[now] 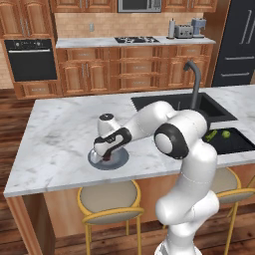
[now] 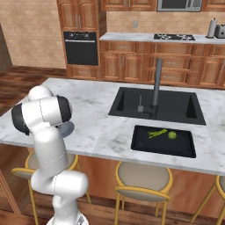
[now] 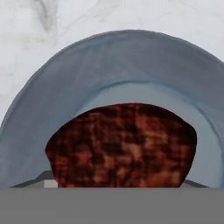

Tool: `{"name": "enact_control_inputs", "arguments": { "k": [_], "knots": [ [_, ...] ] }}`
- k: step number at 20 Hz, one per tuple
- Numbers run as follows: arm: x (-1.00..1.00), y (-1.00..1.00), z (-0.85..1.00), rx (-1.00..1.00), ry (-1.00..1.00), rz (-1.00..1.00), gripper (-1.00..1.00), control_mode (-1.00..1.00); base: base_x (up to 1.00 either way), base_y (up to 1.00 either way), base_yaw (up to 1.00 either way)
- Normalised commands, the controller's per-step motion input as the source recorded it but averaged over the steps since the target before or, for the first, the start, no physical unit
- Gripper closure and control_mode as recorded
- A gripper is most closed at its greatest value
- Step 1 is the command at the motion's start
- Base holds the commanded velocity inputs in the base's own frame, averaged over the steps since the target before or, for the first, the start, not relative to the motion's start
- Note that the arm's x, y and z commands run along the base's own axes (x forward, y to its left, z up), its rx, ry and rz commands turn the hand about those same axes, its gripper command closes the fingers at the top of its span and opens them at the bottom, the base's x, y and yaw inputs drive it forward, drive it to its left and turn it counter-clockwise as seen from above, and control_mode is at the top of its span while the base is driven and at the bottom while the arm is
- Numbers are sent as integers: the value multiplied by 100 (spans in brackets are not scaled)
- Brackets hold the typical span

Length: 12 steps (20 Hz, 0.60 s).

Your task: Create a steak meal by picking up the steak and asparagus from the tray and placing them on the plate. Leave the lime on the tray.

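My gripper hangs low over the round grey plate near the counter's front edge, its fingers closed on the dark red-brown steak. In the hand view the steak sits just above the plate and hides the fingertips. Whether the meat touches the plate I cannot tell. Far to the right, the black tray holds the green asparagus and the lime. In the right base view the asparagus and lime lie side by side on the tray.
A black sink with a tall dark faucet lies between the plate and the tray, toward the back. Yellow-framed stools stand under the counter's front edge. Bare marble stretches left of the plate.
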Motion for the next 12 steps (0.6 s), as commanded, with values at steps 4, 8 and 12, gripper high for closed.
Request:
{"name": "enact_control_inputs", "arguments": {
  "k": [4, 8, 12],
  "knots": [
    [-1, 0, 2, 0, 0, 0, -100, -100, 0, 0, 0],
    [-18, -4, 16, 0, 0, -5, -100, -100, 0, 0, 0],
    [-23, -12, 38, 0, 0, -8, -100, -100, 0, 0, 0]
  ]
}}
